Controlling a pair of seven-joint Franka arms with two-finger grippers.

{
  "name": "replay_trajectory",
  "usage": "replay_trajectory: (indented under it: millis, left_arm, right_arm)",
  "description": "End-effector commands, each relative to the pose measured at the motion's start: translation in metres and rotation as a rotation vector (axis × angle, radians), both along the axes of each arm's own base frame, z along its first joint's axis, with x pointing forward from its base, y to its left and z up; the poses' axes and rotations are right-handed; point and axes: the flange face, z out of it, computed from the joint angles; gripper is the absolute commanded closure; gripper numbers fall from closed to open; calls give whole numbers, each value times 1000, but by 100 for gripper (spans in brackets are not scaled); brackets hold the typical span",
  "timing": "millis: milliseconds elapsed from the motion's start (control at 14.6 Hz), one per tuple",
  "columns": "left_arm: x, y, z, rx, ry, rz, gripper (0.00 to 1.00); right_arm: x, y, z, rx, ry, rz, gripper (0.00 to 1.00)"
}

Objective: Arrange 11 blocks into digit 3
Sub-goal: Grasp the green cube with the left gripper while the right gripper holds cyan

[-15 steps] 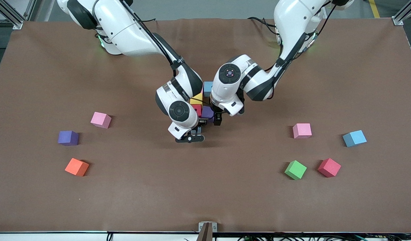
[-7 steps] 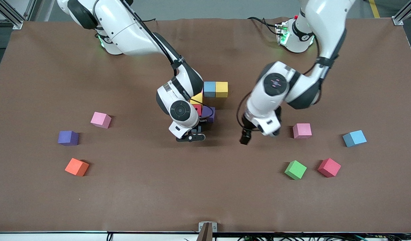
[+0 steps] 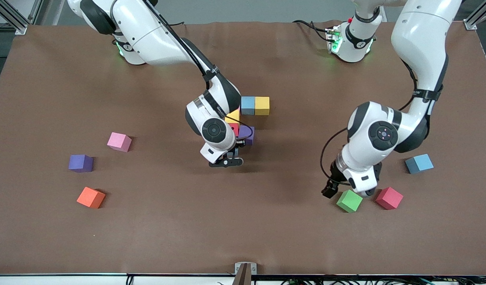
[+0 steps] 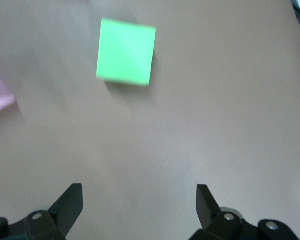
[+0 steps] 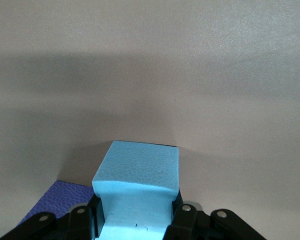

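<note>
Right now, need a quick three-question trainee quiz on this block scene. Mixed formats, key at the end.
1. True or false: the right gripper is shut on a light blue block.
2. Which loose block is the open left gripper closest to? A) orange block B) green block C) purple block
3. Fill in: in the cluster mid-table, the blue block touches a ____ block beside it.

Key:
1. True
2. B, the green block
3. yellow, the yellow block
</note>
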Motion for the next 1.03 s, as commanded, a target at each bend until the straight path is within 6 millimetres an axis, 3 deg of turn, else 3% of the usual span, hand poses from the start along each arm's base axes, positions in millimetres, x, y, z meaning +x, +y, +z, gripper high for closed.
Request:
replay_trajectory:
  millis: [0,69,206,343,480,686,961]
  left_arm:
    - [11,17,-14,56,-4,-125,0]
    - [13,22,-19,63,0,-181,0]
    - [34,52,-24,95,-16,-219,0]
    - [47,56,-30,84,-6,-196,0]
    - [64,86,-44,97,-6,-157,0]
    - [72,95,-62,98,1,-146,0]
    - [73,102,-68,97,7,-153,0]
  right_arm:
    - [-12,1,-6,-23,7,24,49]
    - [-12,1,-6,-23,7,24,49]
    - [-12,1,-6,-22,6,26,49]
    - [-14,3,-5,-21,4,34,49]
    - [-16,7,-5,-20,1,40,49]
    - [-18,8,-6,-20,2,43,49]
    - [-19,9,-6,-21,3,45,49]
